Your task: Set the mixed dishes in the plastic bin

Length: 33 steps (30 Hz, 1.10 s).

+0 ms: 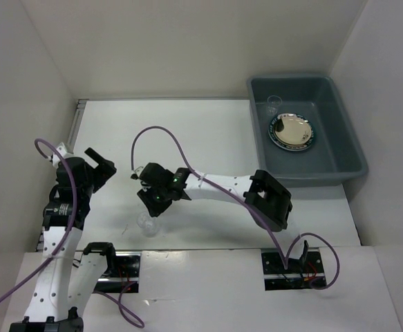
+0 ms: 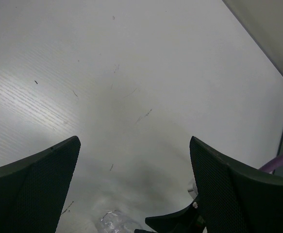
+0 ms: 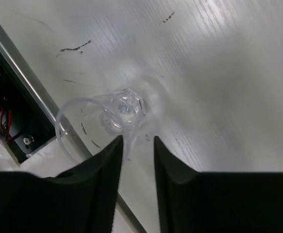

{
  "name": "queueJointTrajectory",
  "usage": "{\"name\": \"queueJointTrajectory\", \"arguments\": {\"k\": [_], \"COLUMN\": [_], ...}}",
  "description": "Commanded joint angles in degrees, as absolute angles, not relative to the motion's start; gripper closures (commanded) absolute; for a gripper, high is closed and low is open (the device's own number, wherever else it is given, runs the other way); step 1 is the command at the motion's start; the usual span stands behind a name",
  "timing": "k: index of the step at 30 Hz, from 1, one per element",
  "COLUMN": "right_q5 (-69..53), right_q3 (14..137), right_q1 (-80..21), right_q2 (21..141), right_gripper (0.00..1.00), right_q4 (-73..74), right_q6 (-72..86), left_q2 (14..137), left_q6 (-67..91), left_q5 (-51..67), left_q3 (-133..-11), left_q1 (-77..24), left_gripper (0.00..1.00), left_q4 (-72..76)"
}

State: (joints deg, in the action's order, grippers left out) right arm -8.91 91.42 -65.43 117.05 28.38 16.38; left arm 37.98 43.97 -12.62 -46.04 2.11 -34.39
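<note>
A small clear cup (image 1: 148, 223) stands on the white table near its front edge. My right gripper (image 1: 154, 206) reaches across to the left and hangs right over the cup. In the right wrist view the cup (image 3: 124, 110) shows from above, its thin rim wall running between my right gripper's (image 3: 137, 143) narrowly parted jaws. My left gripper (image 1: 106, 166) is wide open and empty to the left; its view shows the cup (image 2: 113, 222) at the bottom edge. The grey-blue plastic bin (image 1: 346, 142) at the far right holds stacked plates (image 1: 291, 131) and another clear cup (image 1: 274, 105).
White walls close in the table at the back and both sides. A metal strip and a cable slot (image 3: 20, 131) lie just past the cup at the table's front edge. The right arm's purple cable (image 1: 161, 131) loops over the middle of the table.
</note>
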Motion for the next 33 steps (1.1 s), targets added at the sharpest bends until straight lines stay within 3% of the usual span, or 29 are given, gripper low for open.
{"name": "queueJointTrajectory", "arguments": {"k": [1,3,4,7,14,17,23,29,33], "right_q5": [-9.93,-9.93,-9.93,-6.43,13.16,24.05,33.21,36.91,33.93], "right_q3": [95.27,96.76,96.77,97.82,106.51,109.25,109.78,102.14,90.13], "right_q1": [-65.83,-65.83,-65.83,-65.83,-59.7,-50.56,-26.66,-9.0,-2.12], "right_q2": [117.86,119.26,119.27,117.61,108.29,104.16,99.5,95.9,90.8], "right_gripper": [0.67,0.78,0.89,0.99,0.99,0.99,0.99,0.99,0.99], "right_q4": [28.21,29.79,29.79,31.38,37.7,36.92,40.06,43.85,42.72], "right_q6": [15.47,15.47,15.47,15.99,17.3,20.46,24.6,29.08,30.67], "left_q2": [36.83,36.83,36.83,36.3,35.16,34.02,32.88,32.87,32.87], "left_q6": [44.91,44.91,44.91,44.91,44.91,44.91,44.91,44.91,44.91], "left_q5": [-13.62,-13.62,-13.62,-14.15,-14.15,-14.15,-14.15,-14.15,-14.15], "left_q3": [-46.05,-45.53,-45.53,-45.53,-45.53,-45.0,-45.0,-44.47,-44.47], "left_q1": [2.37,2.37,2.37,1.85,1.32,1.32,0.79,-0.35,-1.67], "left_gripper": [0.0,0.0,0.0,0.0,0.0,0.0,0.0,0.0,0.0], "left_q4": [-33.4,-33.4,-33.4,-33.4,-33.4,-32.88,-32.87,-32.34,-32.34]}}
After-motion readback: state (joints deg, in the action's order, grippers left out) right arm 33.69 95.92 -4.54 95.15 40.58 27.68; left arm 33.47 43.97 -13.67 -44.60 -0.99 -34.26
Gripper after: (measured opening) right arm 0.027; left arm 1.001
